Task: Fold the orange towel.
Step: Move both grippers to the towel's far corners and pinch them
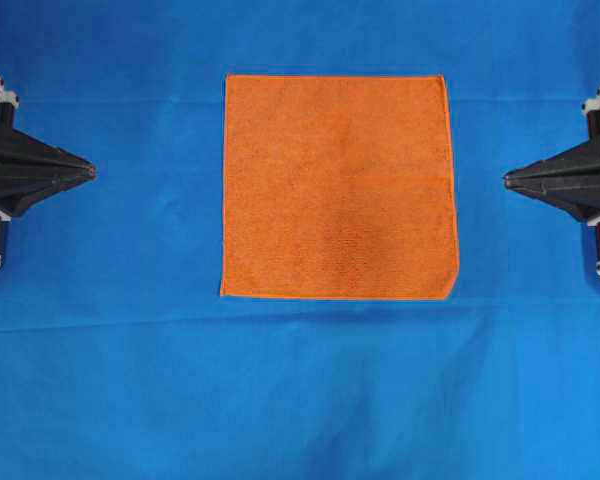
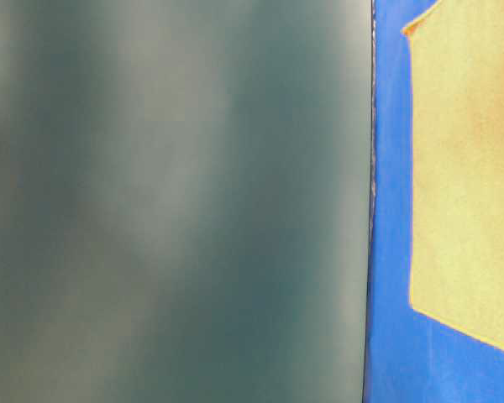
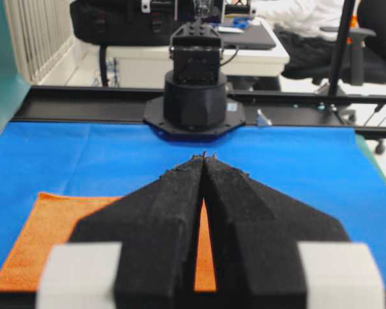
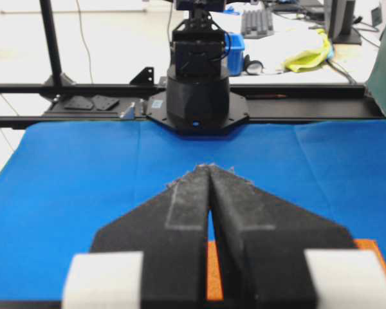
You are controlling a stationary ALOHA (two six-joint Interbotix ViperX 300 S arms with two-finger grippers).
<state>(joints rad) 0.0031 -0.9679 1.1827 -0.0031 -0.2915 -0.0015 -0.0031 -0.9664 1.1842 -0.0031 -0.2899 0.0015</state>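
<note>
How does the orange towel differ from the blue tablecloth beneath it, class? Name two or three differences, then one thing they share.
Colour: the orange towel is bright orange, the blue tablecloth is blue.
Size: the orange towel covers only a square patch in the middle, while the blue tablecloth spreads across nearly the whole overhead view.
Surface: the orange towel looks fuzzy with a stitched hem; the blue tablecloth looks smooth with faint creases.
Shared: both lie flat and unfolded.

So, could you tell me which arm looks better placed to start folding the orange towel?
Probably the right, marginally. The orange towel lies flat, slightly nearer the right claw than the left claw. Both claws are shut and apart from it.
</note>
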